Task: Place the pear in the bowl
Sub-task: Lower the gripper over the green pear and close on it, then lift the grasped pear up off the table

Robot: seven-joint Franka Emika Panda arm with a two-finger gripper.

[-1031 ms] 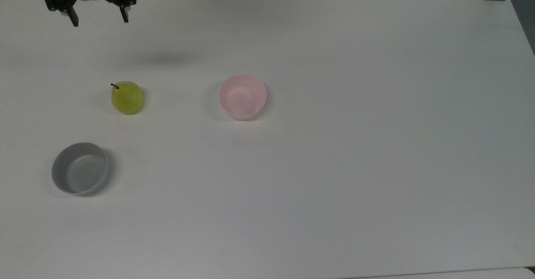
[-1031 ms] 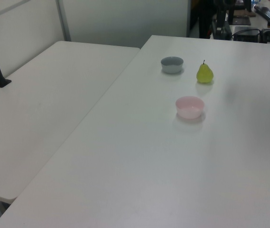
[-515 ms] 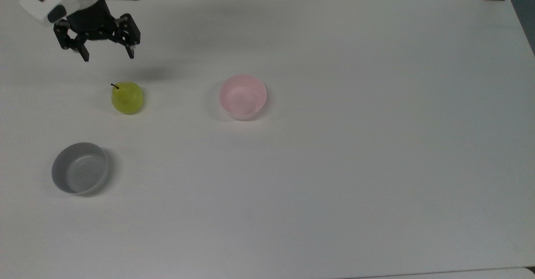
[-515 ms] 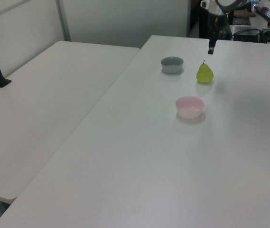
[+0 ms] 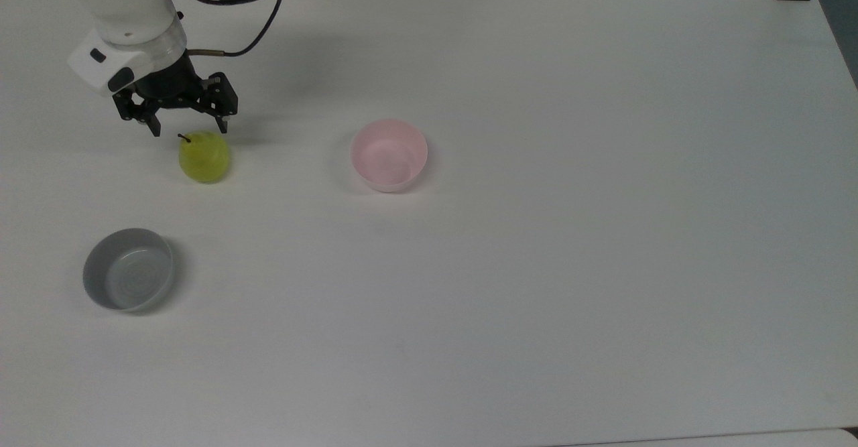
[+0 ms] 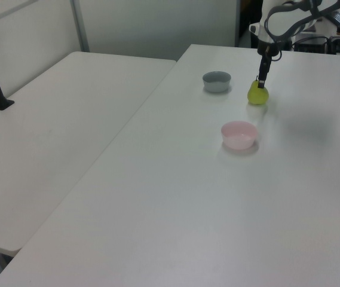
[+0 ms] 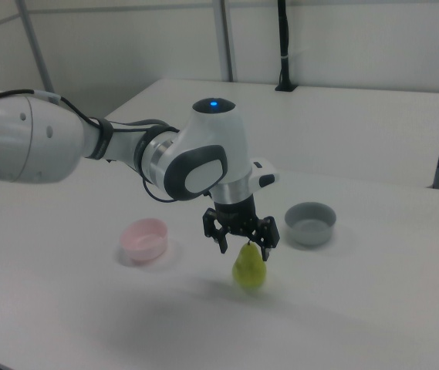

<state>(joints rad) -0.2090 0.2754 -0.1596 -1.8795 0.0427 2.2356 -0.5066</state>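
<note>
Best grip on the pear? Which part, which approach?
Grip the pear across its wide lower body, coming straight down from above. It stands upright on the table with the stem on top, so the narrow neck probably offers less hold. The open gripper hangs just above it; the pink bowl and grey bowl stand apart, out of the way.

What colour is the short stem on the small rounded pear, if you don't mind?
Dark brown, on the yellow-green pear; clearest in the top view.

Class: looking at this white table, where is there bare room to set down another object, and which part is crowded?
The white table is bare across the top view's right, beyond the pale pink round bowl, and along its bottom edge. The crowded part is the top view's left: the open gripper above the yellow-green pear, and the grey round bowl.
</note>
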